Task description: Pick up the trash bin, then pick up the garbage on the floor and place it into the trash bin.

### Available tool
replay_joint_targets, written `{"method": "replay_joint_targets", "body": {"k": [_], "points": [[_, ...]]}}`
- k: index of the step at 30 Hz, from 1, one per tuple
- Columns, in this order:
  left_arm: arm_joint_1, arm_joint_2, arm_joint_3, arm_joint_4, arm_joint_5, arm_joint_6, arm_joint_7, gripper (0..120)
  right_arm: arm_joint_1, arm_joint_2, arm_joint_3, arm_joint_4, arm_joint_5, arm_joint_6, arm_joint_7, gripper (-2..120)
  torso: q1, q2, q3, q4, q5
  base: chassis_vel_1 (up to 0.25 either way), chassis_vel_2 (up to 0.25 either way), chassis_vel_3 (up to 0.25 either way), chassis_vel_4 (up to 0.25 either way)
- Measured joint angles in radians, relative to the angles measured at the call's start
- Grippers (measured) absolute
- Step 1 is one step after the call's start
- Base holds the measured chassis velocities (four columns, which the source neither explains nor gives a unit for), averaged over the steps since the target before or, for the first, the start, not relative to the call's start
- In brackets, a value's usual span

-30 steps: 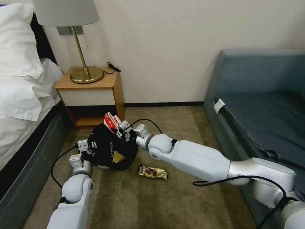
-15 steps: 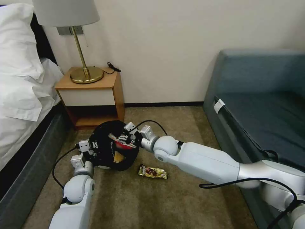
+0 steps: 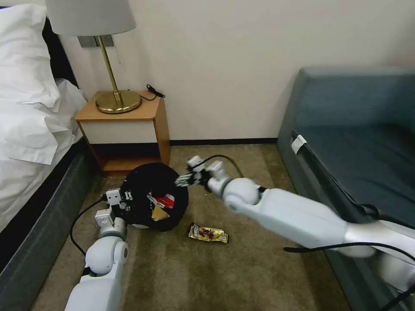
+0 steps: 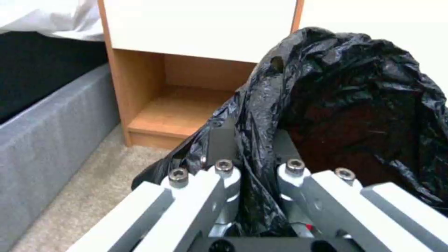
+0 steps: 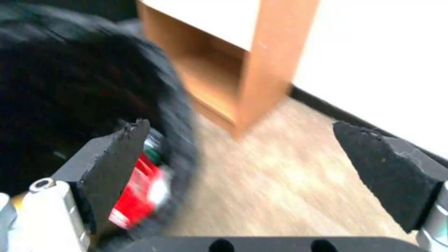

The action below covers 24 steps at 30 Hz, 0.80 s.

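The trash bin [image 3: 149,190], lined with a crinkly black bag [image 4: 355,105], tilts just above the floor [image 3: 242,268]. My left gripper [image 3: 124,203] is shut on its rim, and the black plastic is pinched between the fingers [image 4: 224,140]. A red-and-white packet [image 3: 164,200] and a piece of brown paper [image 3: 159,214] lie inside the bin. My right gripper [image 3: 183,179] hovers beside the bin's right edge, open and empty [image 5: 252,154], with the packet [image 5: 140,192] seen past one finger. A gold-brown snack wrapper [image 3: 208,233] lies on the carpet right of the bin.
A wooden nightstand [image 3: 129,125] with a brass lamp [image 3: 116,101] stands right behind the bin against the wall. The bed [image 3: 30,138] runs along the left and a blue sofa [image 3: 354,142] along the right. Open carpet lies between them.
My right gripper let go of the red-and-white packet, which now lies in the bin. The gripper has pulled back up and to the right of the rim. The left arm held still.
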<state>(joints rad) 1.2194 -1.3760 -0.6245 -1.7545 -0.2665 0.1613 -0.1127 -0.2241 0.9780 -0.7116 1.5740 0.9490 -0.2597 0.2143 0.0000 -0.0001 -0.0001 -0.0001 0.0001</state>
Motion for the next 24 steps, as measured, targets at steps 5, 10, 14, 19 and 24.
{"method": "replay_joint_targets", "body": {"k": [5,10,14,19,24], "points": [[0.007,0.011,-0.013,-0.009,-0.010,0.002,-0.004,4,-0.090,-0.061,0.068,-0.027,-0.020,-0.076,0.000,100,0.000,0.000,0.000,0.0000,0.0004,0.000,0.000,0.000,0.000],[0.016,0.016,-0.025,-0.011,-0.014,0.002,-0.002,4,-0.173,-0.088,0.098,-0.086,-0.104,-0.106,-0.074,100,0.000,0.000,0.000,-0.0002,0.0002,0.000,0.000,0.000,0.000],[0.024,0.015,-0.031,-0.011,-0.014,0.001,-0.001,4,-0.251,-0.071,0.124,-0.141,-0.176,-0.110,-0.136,100,0.000,0.000,0.000,-0.0001,0.0002,0.000,0.000,0.000,0.000],[0.036,0.009,-0.036,-0.014,-0.011,0.000,-0.001,4,-0.315,-0.028,0.152,-0.188,-0.253,-0.099,-0.174,100,0.000,0.000,0.000,0.0002,0.0000,0.000,0.000,0.000,0.000],[0.045,0.007,-0.041,-0.019,-0.008,-0.001,-0.001,4,-0.355,0.000,0.167,-0.230,-0.315,-0.062,-0.213,100,0.000,0.000,0.000,0.0002,0.0000,0.000,0.000,0.000,0.000]]}}
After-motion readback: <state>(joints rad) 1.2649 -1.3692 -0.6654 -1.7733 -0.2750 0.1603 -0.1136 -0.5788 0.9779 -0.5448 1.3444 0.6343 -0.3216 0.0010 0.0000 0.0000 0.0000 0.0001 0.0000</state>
